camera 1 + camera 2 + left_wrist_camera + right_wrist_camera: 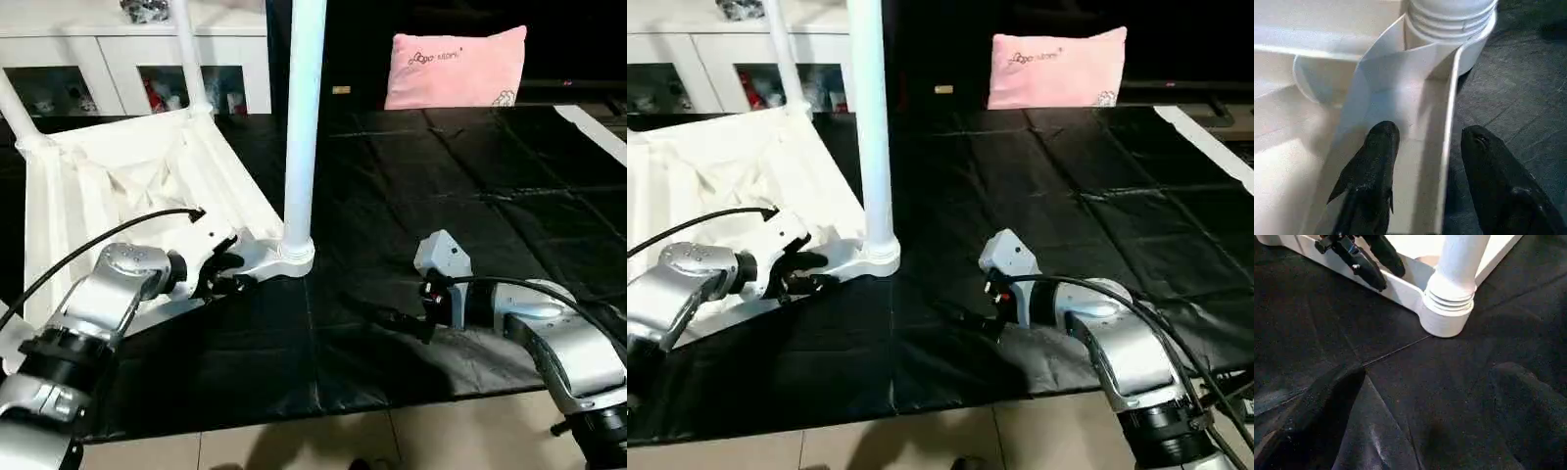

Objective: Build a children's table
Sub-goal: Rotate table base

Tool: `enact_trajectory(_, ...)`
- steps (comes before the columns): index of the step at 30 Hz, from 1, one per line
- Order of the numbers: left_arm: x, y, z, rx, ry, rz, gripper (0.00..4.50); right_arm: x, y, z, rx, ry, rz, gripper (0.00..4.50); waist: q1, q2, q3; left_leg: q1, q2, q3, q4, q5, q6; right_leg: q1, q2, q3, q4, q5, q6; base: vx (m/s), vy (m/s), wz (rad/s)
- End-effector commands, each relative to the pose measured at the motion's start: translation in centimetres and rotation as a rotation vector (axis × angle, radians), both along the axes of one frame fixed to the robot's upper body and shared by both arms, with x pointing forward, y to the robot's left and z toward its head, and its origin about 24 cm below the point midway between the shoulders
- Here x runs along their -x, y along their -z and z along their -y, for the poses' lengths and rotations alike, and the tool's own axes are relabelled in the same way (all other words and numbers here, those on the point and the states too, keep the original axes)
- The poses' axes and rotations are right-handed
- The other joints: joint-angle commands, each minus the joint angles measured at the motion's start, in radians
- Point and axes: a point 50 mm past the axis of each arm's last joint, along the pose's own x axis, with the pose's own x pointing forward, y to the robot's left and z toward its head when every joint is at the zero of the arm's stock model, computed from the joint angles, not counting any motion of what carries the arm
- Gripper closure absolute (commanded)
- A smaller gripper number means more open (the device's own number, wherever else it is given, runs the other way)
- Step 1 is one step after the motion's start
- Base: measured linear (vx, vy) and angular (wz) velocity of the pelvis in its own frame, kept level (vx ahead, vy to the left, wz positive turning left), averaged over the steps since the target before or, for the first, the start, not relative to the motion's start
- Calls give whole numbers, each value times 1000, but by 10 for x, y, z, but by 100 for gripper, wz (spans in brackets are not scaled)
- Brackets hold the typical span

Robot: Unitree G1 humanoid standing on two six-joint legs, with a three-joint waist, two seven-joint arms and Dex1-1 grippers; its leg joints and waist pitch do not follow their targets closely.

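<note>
Nearest is a strip of pale tiled floor (323, 441), and beyond it a black mat (421, 196) covers a raised work table, creased into squares.

The right pincer (392, 321) hangs low over the mat, its 2 fingers spread wide and holding nothing; bare mat lies all around it, well apart from the tabletop.

The left pincer (233, 273) sits at the near rim of the tabletop (127, 186), which lies ribbed side up on the left of the mat. In the left wrist view 1 finger (1371, 171) is inside the rim wall and the other outside it on the mat, straddling the wall; whether they press it I cannot tell.

Just beside that pincer, a leg (302, 127) stands upright in the near corner socket (292, 257). A 2nd leg (189, 54) rises from the far corner, and a 3rd (15, 113) leans at the left edge.

To the right of the tabletop the mat is open. At the back stand a white cabinet (127, 59) and a pink pillow (456, 67).
</note>
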Motion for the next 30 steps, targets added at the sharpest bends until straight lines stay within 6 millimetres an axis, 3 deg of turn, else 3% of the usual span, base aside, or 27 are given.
enact_trajectory(1,-4,-4,1,-11,20,16,252,1,-3,0,-3,-16,1,0,4,12,-73,-9,-18,20,-67,-186,41,81,-32,36,-80,-374,-88,0,0,0)
enact_trajectory(3,-6,-3,0,-9,20,15,255,1,-3,-1,-6,-22,-1,0,4,11,-73,-9,-17,21,-67,-182,40,81,-33,37,-79,-369,-91,0,0,0)
enact_trajectory(4,-7,-3,0,-4,20,14,284,1,-3,-1,-6,-25,-1,0,5,12,-74,-9,-17,21,-66,-179,41,81,-33,37,-78,-362,-95,0,0,0)
enact_trajectory(8,-10,-3,-2,-13,38,16,309,0,-3,-2,-7,-27,-2,0,7,11,-75,-9,-15,20,-67,-177,39,82,-35,38,-76,-352,-100,0,0,0)
enact_trajectory(15,-15,0,-2,-29,58,4,375,-1,-4,-1,-7,-24,0,0,7,18,-71,-6,-20,20,-67,-211,34,81,-34,32,-90,-428,-71,0,0,0)
enact_trajectory(17,-16,0,-2,-31,62,3,380,-1,-4,-1,-8,-24,1,0,6,15,-71,-7,-20,20,-67,-211,33,82,-34,31,-90,-431,-67,0,0,0)
enact_trajectory(24,-18,1,0,-29,83,-2,445,-1,-4,-1,-8,-21,2,0,7,18,-74,-8,-17,19,-68,-194,35,84,-34,34,-82,-375,-93,0,0,0)
enact_trajectory(30,-13,0,6,10,216,3,445,-2,-4,-1,-9,-21,4,0,8,15,-74,-8,-17,19,-68,-195,36,85,-37,35,-83,-383,-94,0,0,0)
